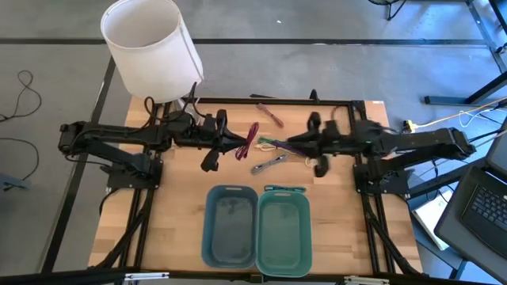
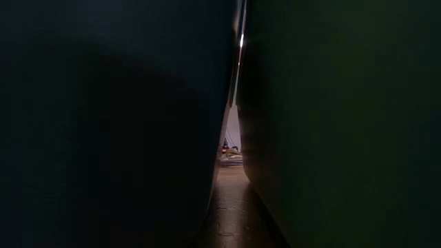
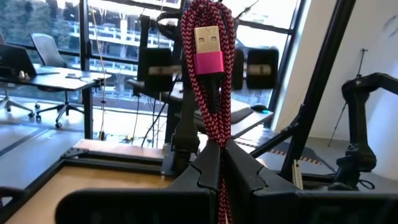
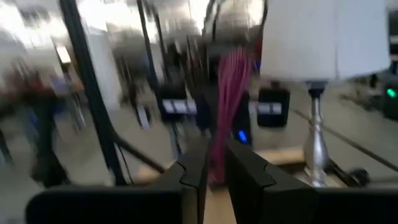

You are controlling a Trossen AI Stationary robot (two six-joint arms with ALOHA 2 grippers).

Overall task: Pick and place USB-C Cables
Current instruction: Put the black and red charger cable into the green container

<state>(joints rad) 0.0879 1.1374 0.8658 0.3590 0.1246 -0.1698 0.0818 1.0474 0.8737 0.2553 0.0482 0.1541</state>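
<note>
Two dark tray walls (image 2: 103,124), narrow gap

Behind my left pincer stands a white lampshade (image 1: 150,46) on its silver lamp stem (image 4: 316,140); a laptop (image 1: 485,207) sits beyond my right pincer, off the wooden bench (image 1: 178,214).

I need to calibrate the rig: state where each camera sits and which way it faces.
High: above the table, facing down at a slant; both arms reach inward from the sides.
Low: at table height, facing through the gap between blue tray and green tray; no arm shows.
Left wrist: facing across the table; left hand grips the red cable.
Right wrist: facing the lamp; right hand grips nothing.
Shared: high and left wrist both show the red cable.
</note>
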